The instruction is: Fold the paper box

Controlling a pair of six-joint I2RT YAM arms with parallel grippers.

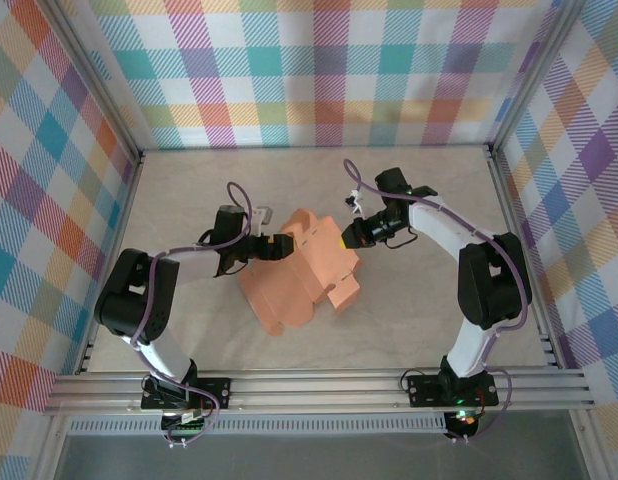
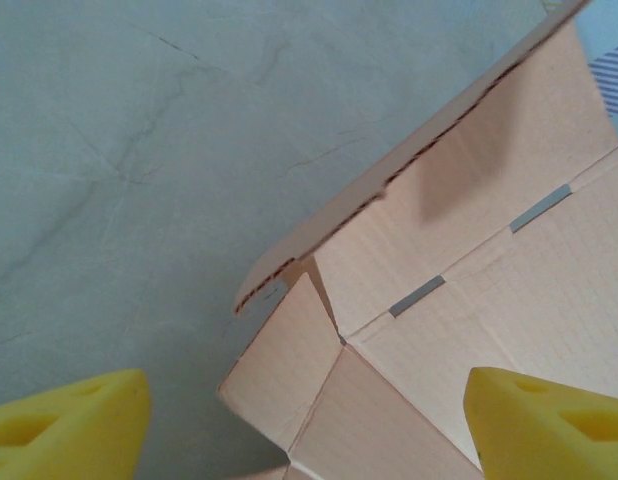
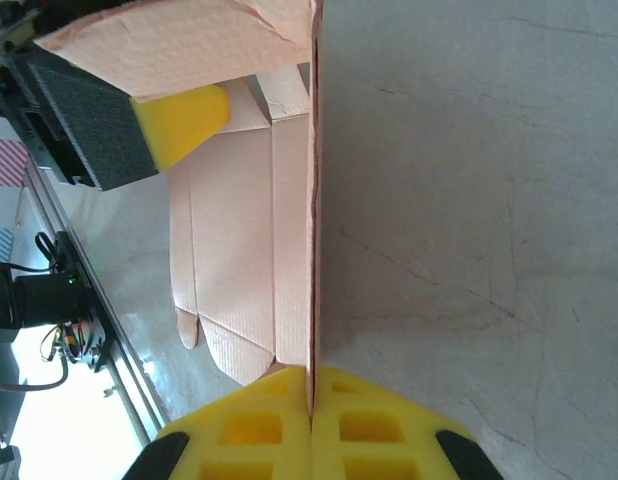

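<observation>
Aluminium rails (image 1: 319, 385) cross the bottom of the top view and carry the bases of both arms. Above them the left arm (image 1: 139, 300) and the right arm (image 1: 489, 280) bend in toward the middle of the pale, marbled worktop (image 1: 439, 330). The paper box (image 1: 299, 275) lies there at the frame's centre, salmon-orange card partly folded, some panels flat and others raised.

The left jaws stand wide open at the card's left edge. In the left wrist view one yellow fingertip (image 2: 69, 425) sits at lower left over bare worktop, and the other sits at lower right over the card, with a raised flap's corner between them. Two short grey strips (image 2: 419, 297) lie along a crease; what they are is hard to make out.

The right jaws are closed on the paper box. Their yellow pads (image 3: 379, 430) pinch a thin upright wall, seen edge-on at the bottom of the right wrist view.

A purple cable (image 1: 239, 195) loops over the left wrist. Checked pastel walls (image 1: 319, 70) fill the top of the frame.
</observation>
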